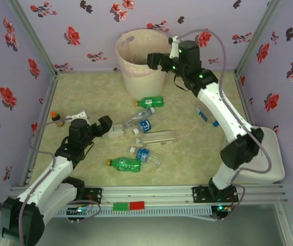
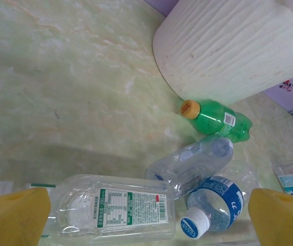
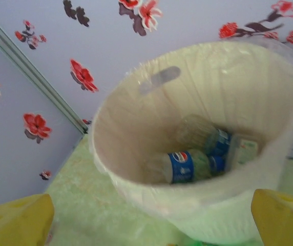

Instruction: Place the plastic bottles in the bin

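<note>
The pale green table (image 1: 85, 92) fills the middle of the top view, boxed in by flowered walls (image 1: 95, 25). The bin (image 1: 144, 84) stands at upper centre against the back wall. Several crushed bottles (image 3: 182, 166) lie in its bottom, blue labels showing.

The right arm (image 1: 223, 110) rises from lower right to the bin's right rim. The right gripper (image 1: 153, 60) hangs over that rim, its jaws spread wide with nothing between them.

The left arm (image 1: 59, 164) lies low at lower left. The left gripper (image 1: 92, 123) is some way above the table, jaws wide open. A flat clear bottle (image 2: 116, 212) lies on the table below and beyond its fingers. Whether the finger at the frame's left touches the bottle's end, I cannot tell.

A green bottle (image 1: 150, 101) lies just below the bin. Clear blue-label bottles (image 1: 144, 123) cluster at mid-frame, one of them touching the flat bottle. A second green bottle (image 1: 125, 164) lies at lower centre. A flattened blue-white bottle (image 1: 207, 115) lies apart at right of centre. An amber bottle (image 1: 56, 118) sits at the left edge.
</note>
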Motion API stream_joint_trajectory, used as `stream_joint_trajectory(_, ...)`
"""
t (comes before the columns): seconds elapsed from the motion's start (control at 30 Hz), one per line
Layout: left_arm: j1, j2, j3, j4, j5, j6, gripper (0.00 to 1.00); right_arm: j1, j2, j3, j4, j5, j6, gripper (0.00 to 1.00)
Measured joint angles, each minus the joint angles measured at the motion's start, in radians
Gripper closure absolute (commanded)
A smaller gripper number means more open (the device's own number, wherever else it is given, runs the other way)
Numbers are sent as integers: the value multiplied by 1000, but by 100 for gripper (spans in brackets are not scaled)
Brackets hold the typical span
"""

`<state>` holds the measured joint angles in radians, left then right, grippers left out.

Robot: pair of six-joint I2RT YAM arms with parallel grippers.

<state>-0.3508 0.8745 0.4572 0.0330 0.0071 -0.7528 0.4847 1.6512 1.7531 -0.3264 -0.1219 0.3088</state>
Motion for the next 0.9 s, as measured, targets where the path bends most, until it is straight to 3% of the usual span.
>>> stream_joint_trajectory(0.17, -46, 109, 49, 28, 0, 3, 0, 0, -143, -291, -19, 94, -37, 0)
stream_joint_trajectory(0.43, -130, 278, 148, 87, 0, 14, 1, -6, -197, -622, -115, 264, -42, 0)
stream_joint_trajectory(0.6, -170, 370, 220, 101, 0, 26, 0, -44, -192, -681, -156, 384, -68, 0)
stream_joint_trajectory(0.9, -180, 409, 332, 95, -8, 54, 0, -259, -99, -680, -158, 486, -130, 0)
